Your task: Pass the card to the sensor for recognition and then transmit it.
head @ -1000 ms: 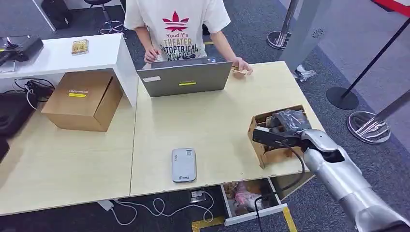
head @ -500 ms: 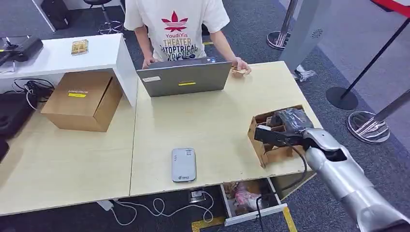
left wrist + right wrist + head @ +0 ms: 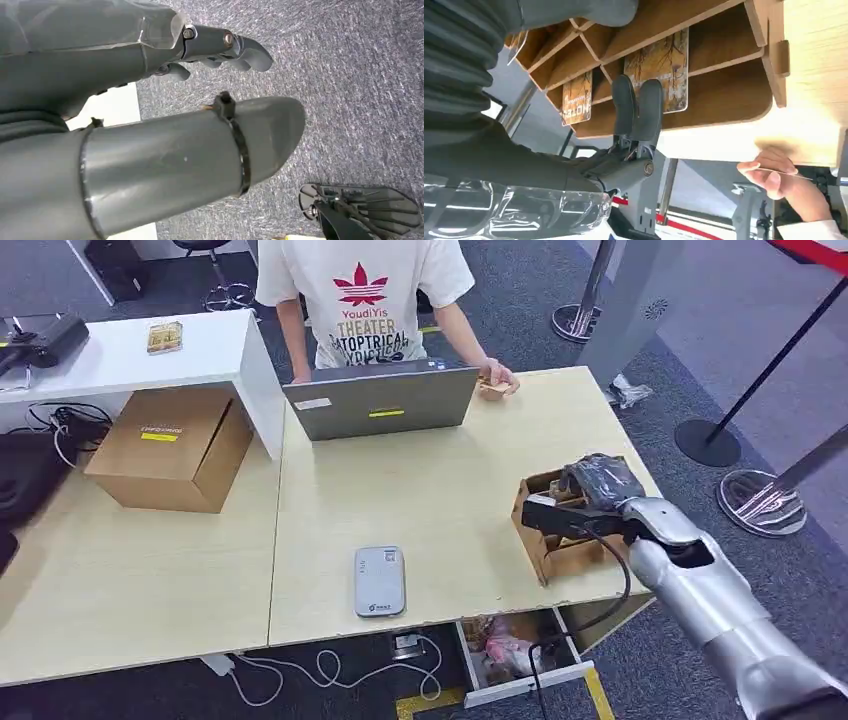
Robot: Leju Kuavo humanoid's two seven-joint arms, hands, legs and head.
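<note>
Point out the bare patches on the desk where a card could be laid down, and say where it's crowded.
Widest bare patch: between the laptop, the grey card reader and the wooden card rack. Another lies left of the reader, in front of the cardboard box. Crowded: the desk's right edge, where the right hand reaches into the rack, and the far corner by the person's hand.

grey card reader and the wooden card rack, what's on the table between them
Nothing: in the head view, bare pale wooden tabletop runs from the flat grey card reader to the slotted wooden card rack, where the right hand reaches in.
</note>
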